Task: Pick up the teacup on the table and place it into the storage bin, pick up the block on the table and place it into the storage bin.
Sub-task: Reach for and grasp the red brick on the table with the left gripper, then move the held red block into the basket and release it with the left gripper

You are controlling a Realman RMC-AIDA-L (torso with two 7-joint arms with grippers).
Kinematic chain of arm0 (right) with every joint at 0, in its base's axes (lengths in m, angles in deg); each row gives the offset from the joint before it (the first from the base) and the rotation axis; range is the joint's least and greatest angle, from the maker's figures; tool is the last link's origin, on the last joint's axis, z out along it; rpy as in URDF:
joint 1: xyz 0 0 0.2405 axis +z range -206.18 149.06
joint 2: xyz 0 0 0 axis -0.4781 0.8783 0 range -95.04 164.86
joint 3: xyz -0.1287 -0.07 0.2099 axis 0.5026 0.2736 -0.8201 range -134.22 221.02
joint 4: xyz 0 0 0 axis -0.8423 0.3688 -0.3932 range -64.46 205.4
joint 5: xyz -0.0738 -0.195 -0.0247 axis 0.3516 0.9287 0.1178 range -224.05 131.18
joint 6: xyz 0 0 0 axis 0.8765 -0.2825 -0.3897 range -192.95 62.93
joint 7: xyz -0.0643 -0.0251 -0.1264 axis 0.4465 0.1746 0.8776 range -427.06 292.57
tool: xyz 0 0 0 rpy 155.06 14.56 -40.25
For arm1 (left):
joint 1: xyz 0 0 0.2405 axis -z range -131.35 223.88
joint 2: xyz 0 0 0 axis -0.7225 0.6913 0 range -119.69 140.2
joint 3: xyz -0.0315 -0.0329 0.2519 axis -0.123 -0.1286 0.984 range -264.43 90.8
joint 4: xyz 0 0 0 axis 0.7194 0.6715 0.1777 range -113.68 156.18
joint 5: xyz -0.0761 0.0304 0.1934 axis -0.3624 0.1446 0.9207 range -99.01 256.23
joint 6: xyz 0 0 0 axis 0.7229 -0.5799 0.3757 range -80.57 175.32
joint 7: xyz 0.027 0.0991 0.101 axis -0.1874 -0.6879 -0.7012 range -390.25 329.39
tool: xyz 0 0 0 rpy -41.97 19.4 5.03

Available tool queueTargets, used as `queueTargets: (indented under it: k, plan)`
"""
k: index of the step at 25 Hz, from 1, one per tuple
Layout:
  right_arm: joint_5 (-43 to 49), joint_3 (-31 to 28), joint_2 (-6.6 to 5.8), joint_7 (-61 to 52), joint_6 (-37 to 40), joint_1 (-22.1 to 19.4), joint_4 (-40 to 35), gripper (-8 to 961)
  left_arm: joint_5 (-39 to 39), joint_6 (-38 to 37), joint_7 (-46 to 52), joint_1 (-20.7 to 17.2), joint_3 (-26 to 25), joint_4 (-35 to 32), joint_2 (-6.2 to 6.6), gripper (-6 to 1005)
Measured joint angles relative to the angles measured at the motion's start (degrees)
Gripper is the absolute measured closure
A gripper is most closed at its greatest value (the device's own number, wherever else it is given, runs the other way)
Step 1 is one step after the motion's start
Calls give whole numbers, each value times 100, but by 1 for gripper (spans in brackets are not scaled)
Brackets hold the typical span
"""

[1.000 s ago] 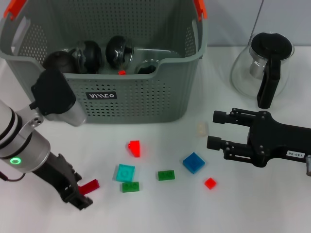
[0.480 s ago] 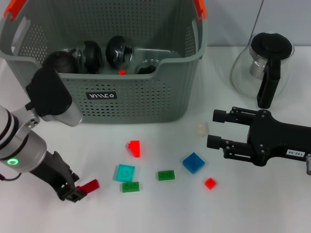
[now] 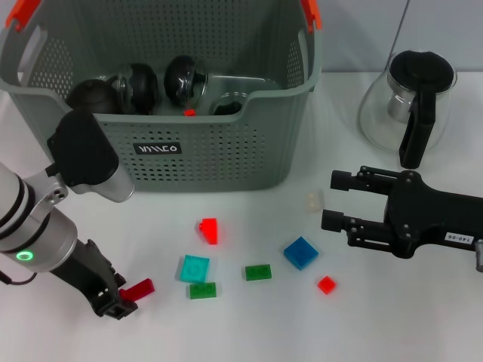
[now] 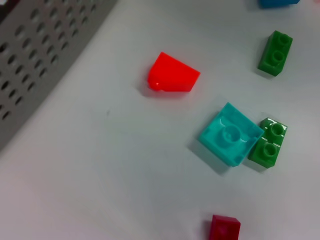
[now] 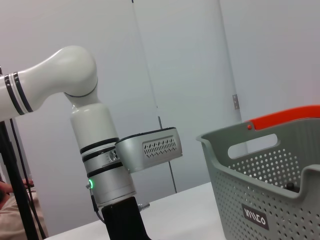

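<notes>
Head view: storage bin (image 3: 226, 162) upper left holds dark round teacups (image 3: 185, 78). Left gripper (image 3: 121, 298) lower left, closing on dark red block (image 3: 139, 289). Right gripper (image 3: 332, 202) open, mid-right.

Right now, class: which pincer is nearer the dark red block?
Left. The left pincer is right at the dark red block, at its end; the right pincer hovers far across the table, by the blue block.

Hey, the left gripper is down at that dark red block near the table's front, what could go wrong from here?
The left gripper meets the dark red block only at its end, so the block may twist or slip out when lifted. The storage bin has a tall front wall, so a low carry could knock the block loose. The right gripper hangs open beside the blocks.
</notes>
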Motion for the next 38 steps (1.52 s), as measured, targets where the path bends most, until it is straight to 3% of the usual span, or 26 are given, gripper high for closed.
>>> queueTargets:
  k: [27,30,31,35,38]
  plan:
    - [9,0,-4,0,21,-5,0,237,65,208,141,3,91,134,10,676]
    - [9,0,-8,0,21,-13,0,237,62,175,143,16,55,130,17,810]
    - [9,0,-9,0,21,-15,0,237,47,143,132,25,12,129,27,807]
    - [5,0,-9,0,20,-18,0,237,-227,-205,-111,118,-580,83,42,796]
    - [2,0,-9,0,20,-19,0,237,-635,-768,-685,367,-1707,269,86,787]
